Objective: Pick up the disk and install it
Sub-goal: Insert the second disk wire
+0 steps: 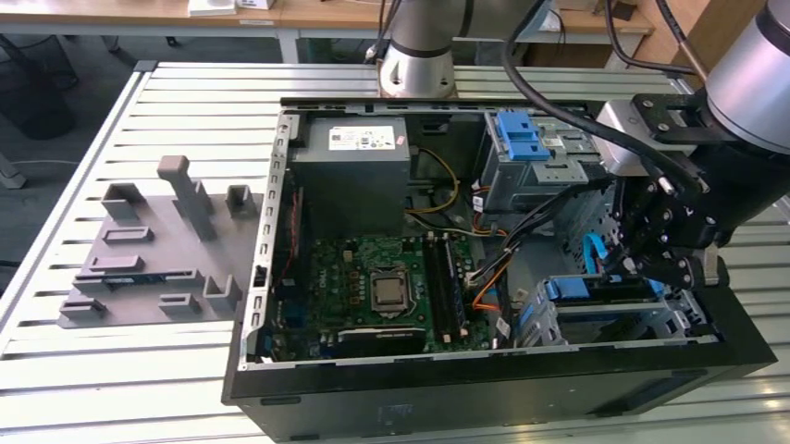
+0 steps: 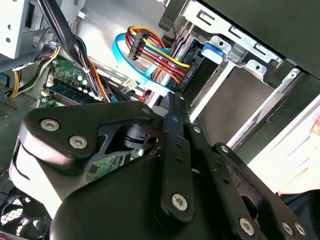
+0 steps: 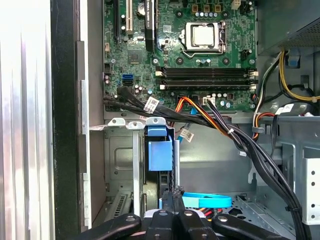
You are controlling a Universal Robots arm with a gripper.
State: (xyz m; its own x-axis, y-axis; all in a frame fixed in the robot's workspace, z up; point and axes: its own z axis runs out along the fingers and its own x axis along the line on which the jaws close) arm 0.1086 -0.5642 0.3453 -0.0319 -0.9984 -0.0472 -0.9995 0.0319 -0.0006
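Observation:
The disk sits edge-on in the lower drive cage at the front of the open computer case. Its blue carrier (image 1: 601, 289) shows in the exterior view, and its blue tab (image 3: 159, 151) in the first wrist view. In the second wrist view the blue carrier end (image 2: 212, 50) lies beside a black connector with coloured wires (image 2: 186, 73). My gripper (image 1: 627, 268) hangs just above the cage, at the disk's cabled end. Its fingers (image 3: 173, 200) are shut together with nothing between them. The fingertip (image 2: 171, 102) points at the cables next to the disk.
A flat blue data cable (image 3: 206, 201) loops beside the gripper. Bundled black and coloured cables (image 3: 235, 135) cross the case. The motherboard (image 1: 383, 287), grey power supply (image 1: 358, 176) and upper blue latch bracket (image 1: 519, 139) fill the case. A grey fixture plate (image 1: 148, 250) lies at the exterior view's left.

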